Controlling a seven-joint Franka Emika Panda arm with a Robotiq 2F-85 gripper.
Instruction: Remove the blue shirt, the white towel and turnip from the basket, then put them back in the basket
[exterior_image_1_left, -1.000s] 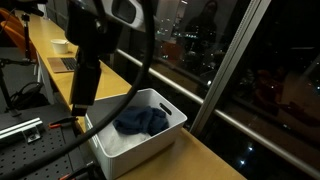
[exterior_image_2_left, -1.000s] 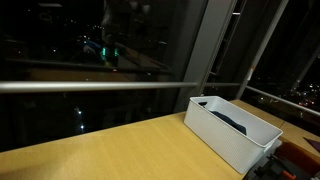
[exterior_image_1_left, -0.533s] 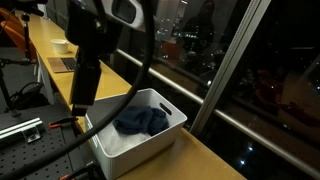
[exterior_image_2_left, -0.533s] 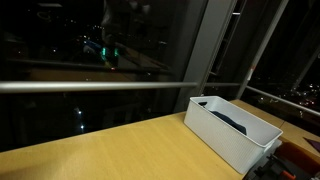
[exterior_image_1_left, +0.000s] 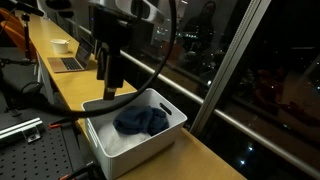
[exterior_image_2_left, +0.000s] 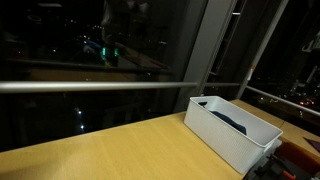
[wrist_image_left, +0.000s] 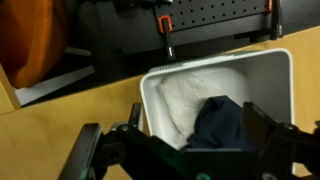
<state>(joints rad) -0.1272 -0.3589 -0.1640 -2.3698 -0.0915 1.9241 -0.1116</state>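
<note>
My gripper (wrist_image_left: 185, 150) hangs just above the white basket (wrist_image_left: 146, 100), its jaws spread wide with nothing between them. Inside the basket the blue shirt (wrist_image_left: 222, 122) lies crumpled on top of the white towel (wrist_image_left: 180, 92), which covers part of the bottom. In an exterior view my arm (exterior_image_1_left: 108, 60) stands over the basket's rim (exterior_image_1_left: 168, 106), and the basket rests on a wooden table (exterior_image_1_left: 205, 158).

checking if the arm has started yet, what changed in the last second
The hand swung sideways, from beside the basket to above its rim, nearer the window. It is open and has taken hold of nothing. The blue shirt and the white towel lie in the basket as before, and the basket has not shifted.
</note>
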